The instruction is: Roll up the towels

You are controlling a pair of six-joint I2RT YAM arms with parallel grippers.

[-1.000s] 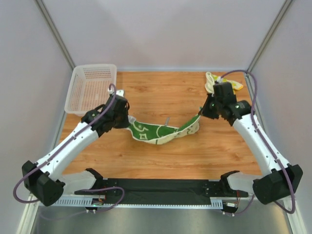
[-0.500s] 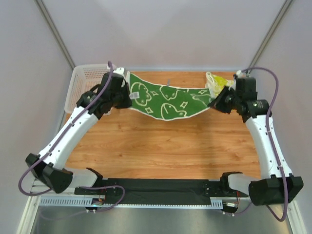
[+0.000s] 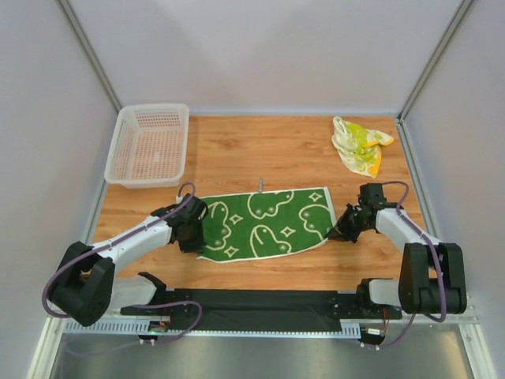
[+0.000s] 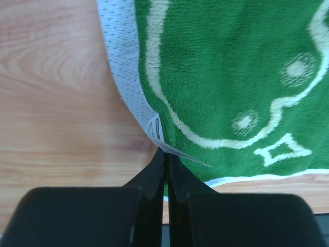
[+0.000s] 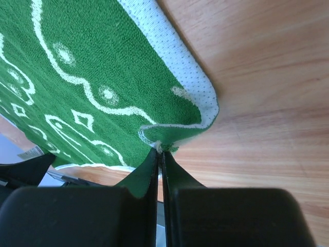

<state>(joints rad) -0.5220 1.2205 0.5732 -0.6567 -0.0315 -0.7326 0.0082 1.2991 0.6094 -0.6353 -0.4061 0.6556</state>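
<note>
A green towel (image 3: 264, 223) with cream line drawings lies spread flat in the near middle of the wooden table. My left gripper (image 3: 192, 230) is shut on its near left corner, by the white label (image 4: 157, 128), low at the table. My right gripper (image 3: 341, 231) is shut on its near right corner, which curls up a little (image 5: 180, 131). The towel fills about half of the left wrist view (image 4: 231, 77) and the right wrist view (image 5: 92, 77). The second towel (image 3: 359, 144), cream with yellow-green blotches and an orange edge, lies crumpled at the back right.
A white mesh basket (image 3: 150, 142) stands at the back left corner. A black rail (image 3: 260, 300) runs along the table's near edge between the arm bases. Grey walls close in the back and both sides.
Both grippers carried the towel from hanging stretched at the back of the table down toward the near edge. It now lies flat, green side up, with both arms low.
</note>
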